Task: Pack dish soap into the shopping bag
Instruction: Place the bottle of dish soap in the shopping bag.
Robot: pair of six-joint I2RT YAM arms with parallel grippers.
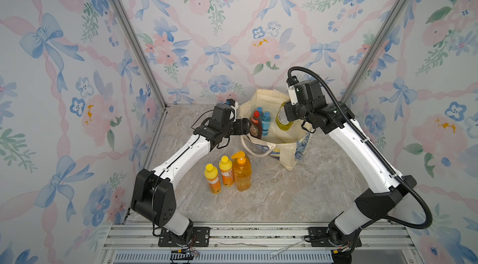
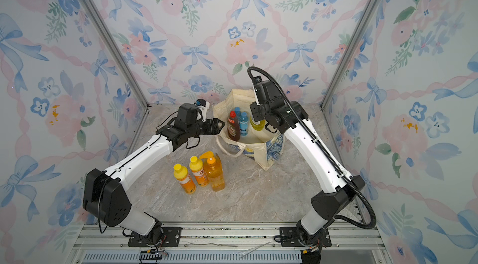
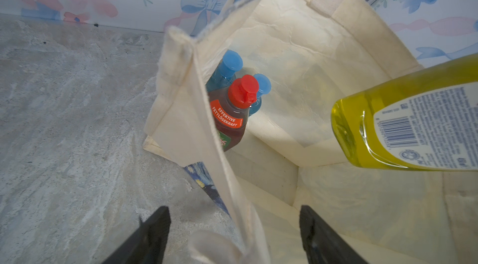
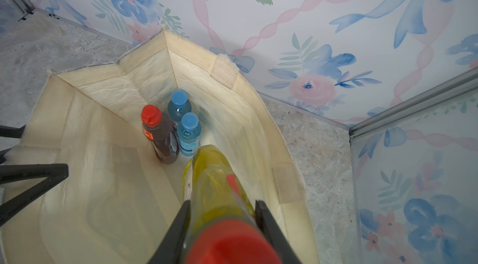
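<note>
The shopping bag (image 1: 284,154) (image 2: 256,152) stands open at the back of the table, cream with a blue-and-yellow print outside. My right gripper (image 4: 223,204) is shut on the neck of a yellow dish soap bottle (image 1: 282,119) (image 4: 214,172) with a red cap. The bottle hangs base-down in the bag's mouth near its right wall. My left gripper (image 3: 234,209) (image 1: 245,125) is open and straddles the bag's left wall (image 3: 181,120), one finger outside and one inside. In the bag stand a brown red-capped bottle (image 3: 230,118) and two blue bottles (image 4: 188,130).
Three orange-yellow bottles stand on the marble table in front of the bag: two small ones (image 1: 212,178) (image 1: 226,172) and a taller pump bottle (image 1: 241,173). A cream strap handle (image 1: 254,147) droops over the bag's front. Patterned walls close in the back and sides.
</note>
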